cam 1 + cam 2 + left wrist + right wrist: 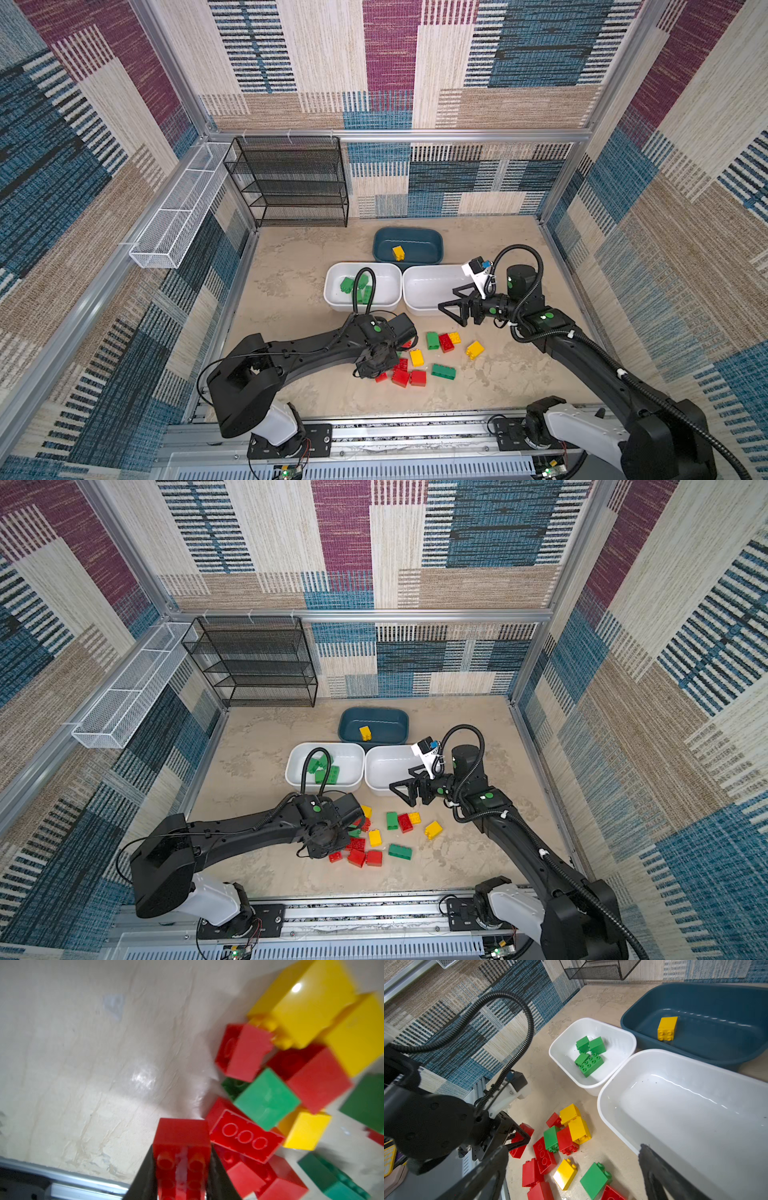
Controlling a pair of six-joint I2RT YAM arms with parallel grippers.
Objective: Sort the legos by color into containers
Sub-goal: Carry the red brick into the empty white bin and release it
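My left gripper (181, 1147) is shut on a red lego (182, 1132), low at the left edge of the loose pile of red, green and yellow legos (415, 357) on the table. In both top views the wrist hides its fingers. My right gripper (451, 309) hangs open and empty over the front rim of the empty right white container (428, 291). The left white container (332, 286) holds several green legos (347, 284). Behind them, the teal container (409, 235) holds one yellow lego (398, 252).
A black mesh rack (291, 183) stands against the back wall at the left. A long white wire basket (178, 212) hangs on the left wall. An aluminium rail (415, 428) runs along the table's front edge, with both arm bases on it.
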